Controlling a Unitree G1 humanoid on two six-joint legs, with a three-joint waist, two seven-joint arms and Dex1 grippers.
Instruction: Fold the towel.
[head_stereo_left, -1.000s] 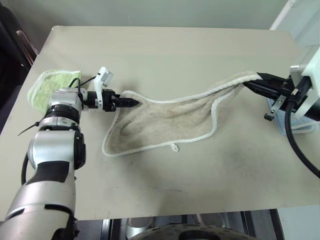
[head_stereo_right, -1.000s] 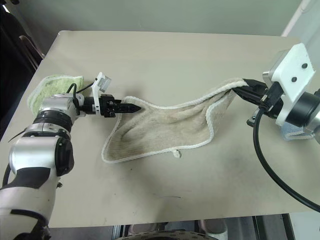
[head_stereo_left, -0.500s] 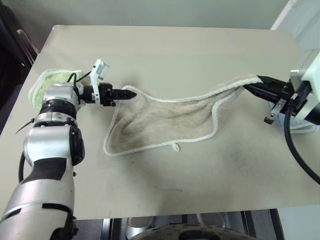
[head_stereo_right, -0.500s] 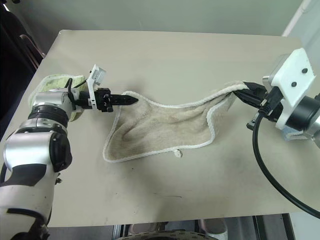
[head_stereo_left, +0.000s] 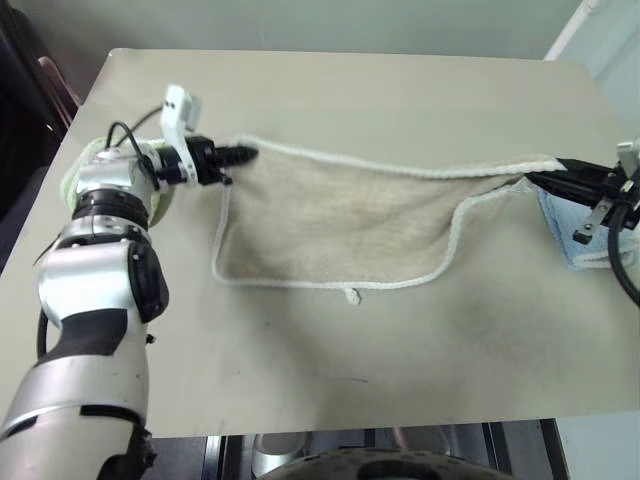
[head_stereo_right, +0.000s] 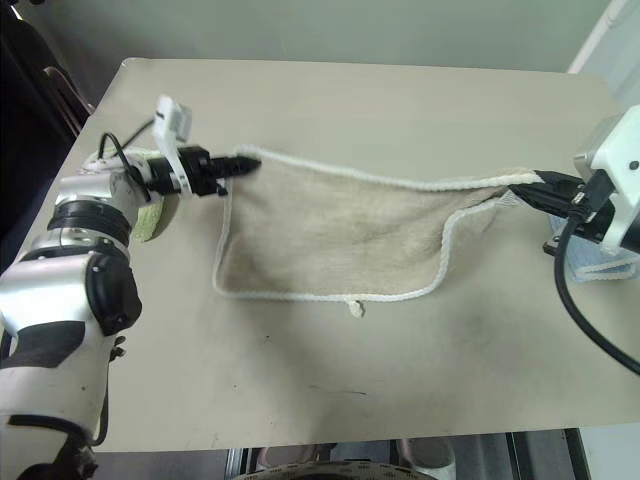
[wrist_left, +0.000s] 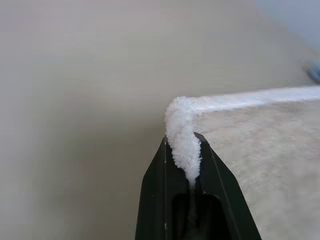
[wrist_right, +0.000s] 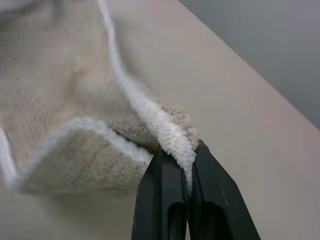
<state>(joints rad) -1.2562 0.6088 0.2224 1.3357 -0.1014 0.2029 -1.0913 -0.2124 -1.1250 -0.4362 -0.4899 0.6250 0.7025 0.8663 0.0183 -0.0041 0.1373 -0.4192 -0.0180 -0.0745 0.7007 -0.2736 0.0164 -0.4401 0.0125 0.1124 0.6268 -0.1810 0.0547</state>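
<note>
**Beige towel stretched between two closed grippers**

Beige tabletop (head_stereo_left: 330, 90) takes up most of the head views, running from the upper left of the frame to the lower right. Across its middle lies the towel (head_stereo_left: 340, 225), the largest cloth in sight, tan terry with a white corded edge. Its upper edge is drawn into a nearly straight line from upper left to middle right, so the long axis runs left to right across the frame. The lower part sags onto the table, and a small loop tag (head_stereo_left: 350, 296) sits at the bottom edge.

One corner is pinched in the left gripper (head_stereo_left: 238, 154) at the upper left of the cloth; the left wrist view shows the fingers clamped on the white cord. The opposite corner is pinched in the right gripper (head_stereo_left: 545, 180) at the middle right, its fingers likewise closed on the corded edge in the right wrist view. Each gripper sits at an end of the long axis, with the cloth lying inward from both, so neither arm is nearer than the other. The coming fold likely depends on the towel first being drawn out straight between the grippers.

Count: one beige towel, two grippers, one green towel (head_stereo_right: 150, 215) partly hidden behind the left arm at the left, and one light blue towel (head_stereo_left: 565, 235) under the right gripper at the right edge.
</note>
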